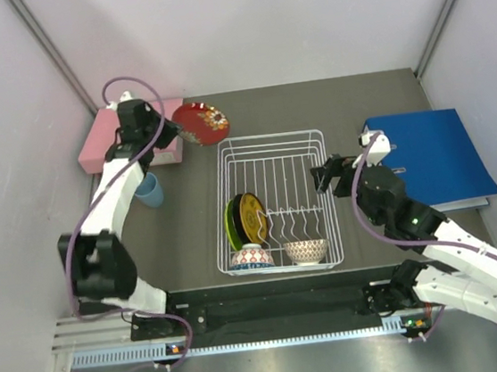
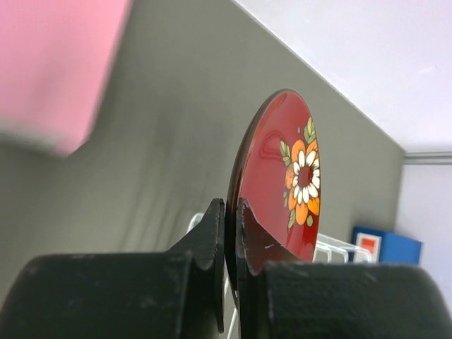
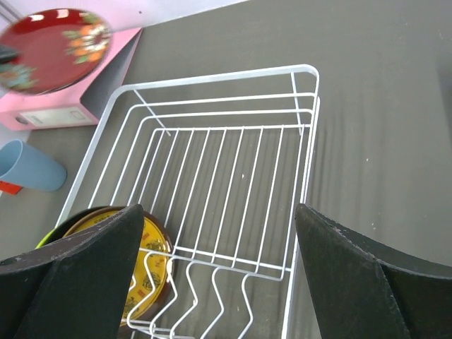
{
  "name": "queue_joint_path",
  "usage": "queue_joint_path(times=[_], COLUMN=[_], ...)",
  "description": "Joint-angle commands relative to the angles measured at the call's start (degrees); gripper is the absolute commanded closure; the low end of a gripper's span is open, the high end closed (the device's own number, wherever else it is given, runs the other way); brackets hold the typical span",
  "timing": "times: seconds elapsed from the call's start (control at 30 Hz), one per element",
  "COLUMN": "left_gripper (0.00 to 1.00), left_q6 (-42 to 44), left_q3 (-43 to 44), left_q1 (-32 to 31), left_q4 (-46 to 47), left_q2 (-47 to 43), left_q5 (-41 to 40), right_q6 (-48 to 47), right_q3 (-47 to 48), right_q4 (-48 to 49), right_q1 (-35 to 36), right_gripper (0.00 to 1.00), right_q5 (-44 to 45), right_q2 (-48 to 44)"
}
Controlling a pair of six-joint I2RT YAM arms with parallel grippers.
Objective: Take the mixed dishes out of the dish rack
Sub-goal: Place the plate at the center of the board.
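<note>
My left gripper [image 1: 173, 128] is shut on the rim of a dark red plate [image 1: 201, 123] with orange flowers, held in the air beyond the rack's far left corner; the plate is near the middle of the left wrist view [image 2: 286, 183], clamped between the fingers [image 2: 215, 233]. The white wire dish rack [image 1: 315, 138] still holds a yellow patterned plate [image 1: 252, 214], a lime green plate [image 1: 232, 226], a blue patterned bowl [image 1: 251, 257] and a beige patterned bowl [image 1: 306, 251]. A pale blue cup [image 1: 149, 191] stands left of the rack. My right gripper [image 1: 323, 180] is open and empty over the rack's right rim [image 3: 307, 141].
A pink binder [image 1: 113, 138] lies at the back left, under and behind the held plate. A blue binder [image 1: 434, 158] lies at the right, behind my right arm. Grey walls close in on both sides.
</note>
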Motion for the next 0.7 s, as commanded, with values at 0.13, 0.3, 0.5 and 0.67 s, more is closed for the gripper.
queue_joint_path(times=[0.13,0.3,0.5,0.67], left_gripper=[1.00,1.00,1.00,1.00], left_q6=[4.07,4.79,-0.39,-4.70], left_q3=[-12.88,-13.24,-5.08,11.53], left_q1=[-3.51,-3.60,-3.51,-3.69], left_q4=[-10.90,-11.36,-1.88,3.93], left_q2=[-30.53,-33.18,-18.09,3.94], left_q5=[-19.34,-19.10,-7.71,1.99], right_q6=[0.89,1.06,1.15,-0.25], right_q3=[-0.62,-0.53,-0.27,1.75], right_q4=[4.97,6.82,7.70,6.30], right_q1=[-0.77,-0.86,-0.77,-0.95], right_gripper=[0.13,0.13,0.13,0.13], right_q5=[-3.25,-6.33,-7.21,-6.16], right_q2=[2.13,4.67,4.50,3.62])
